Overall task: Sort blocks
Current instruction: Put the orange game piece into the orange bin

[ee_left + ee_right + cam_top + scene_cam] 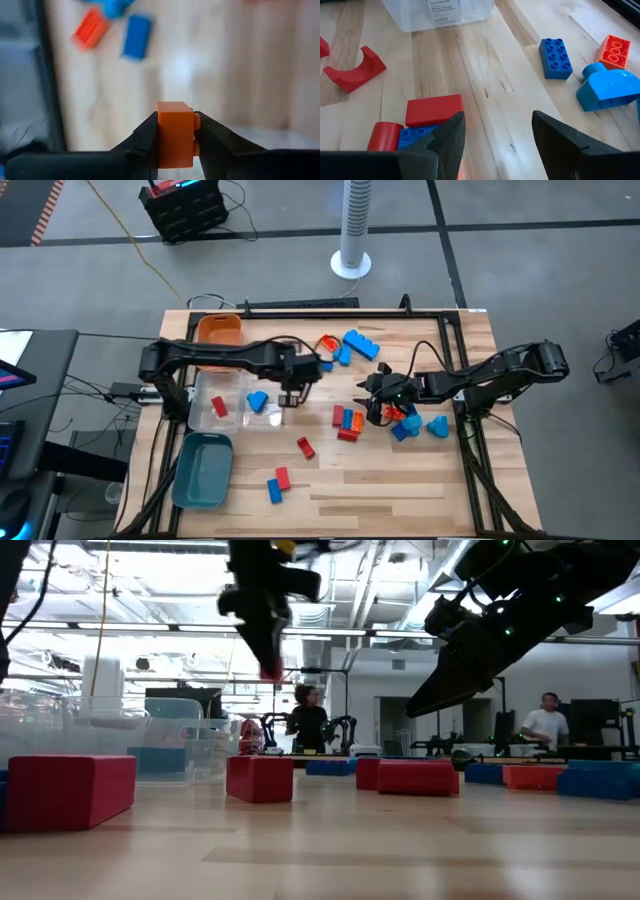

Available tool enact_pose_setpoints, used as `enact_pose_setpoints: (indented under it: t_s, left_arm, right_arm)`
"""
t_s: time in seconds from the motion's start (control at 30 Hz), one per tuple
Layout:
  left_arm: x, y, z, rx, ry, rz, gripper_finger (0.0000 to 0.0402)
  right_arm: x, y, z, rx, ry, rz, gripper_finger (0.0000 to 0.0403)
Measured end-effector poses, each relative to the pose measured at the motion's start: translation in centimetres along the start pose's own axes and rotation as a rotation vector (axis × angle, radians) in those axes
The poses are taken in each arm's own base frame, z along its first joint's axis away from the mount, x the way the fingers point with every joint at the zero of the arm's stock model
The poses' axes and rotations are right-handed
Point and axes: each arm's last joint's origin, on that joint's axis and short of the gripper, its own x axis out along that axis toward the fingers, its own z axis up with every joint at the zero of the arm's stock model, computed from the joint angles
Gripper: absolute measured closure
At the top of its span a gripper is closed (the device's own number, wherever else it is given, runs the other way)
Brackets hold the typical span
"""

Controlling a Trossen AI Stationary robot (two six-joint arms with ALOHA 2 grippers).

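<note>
We are looking at a clear plastic tray [222,402] on the wooden table [400,480]; its white label [441,11] is too small to read. Our left gripper [176,142] is clenching a small orange plastic brick [175,134] beside that tray. Our right gripper [495,131] is hovering, jaws apart, over red and blue bricks [422,125].

Blocks [360,345] — blue, red, orange; teal tray [203,470]

The small orange studded plastic brick [175,134] sits pinched between the left gripper [292,395]'s fingers, above the wooden table [400,480], just beside the clear plastic tray [232,388]. The right gripper [378,408] hangs over the brick cluster [348,422] further right.
</note>
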Motion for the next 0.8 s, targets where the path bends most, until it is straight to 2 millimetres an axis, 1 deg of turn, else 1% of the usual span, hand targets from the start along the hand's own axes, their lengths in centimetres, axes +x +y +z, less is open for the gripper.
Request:
enact_pose_setpoints:
  t_s: [0.07,0.17,0.37,0.53,0.67,0.8]
  left_arm:
    - [-0.7,0.8,-1.4,-0.051,0.022,0.067,0.0308]
    - [-0.6,1.8,-3.9,-0.132,0.041,0.118,0.0308]
    - [1.1,4.0,-10.5,-0.339,0.143,0.176,0.0308]
    - [2.2,5.9,-15.4,-0.574,0.209,0.229,0.0308]
    - [2.9,7.1,-18.2,-0.73,0.269,0.256,0.0308]
    - [3.8,7.8,-19.8,-0.826,0.324,0.241,0.0308]
  right_arm:
    - [0.0,0.0,0.0,0.0,0.001,0.0,0.0164]
    - [0.0,0.0,0.0,0.0,-0.001,0.0,0.0164]
    - [0.0,0.1,0.1,0.0,-0.007,0.004,0.0164]
    - [0.0,0.1,0.1,0.001,-0.012,0.005,0.0164]
    - [0.0,0.1,0.1,0.002,-0.015,0.005,0.0164]
    - [0.0,0.1,0.1,0.002,-0.015,0.005,0.0164]
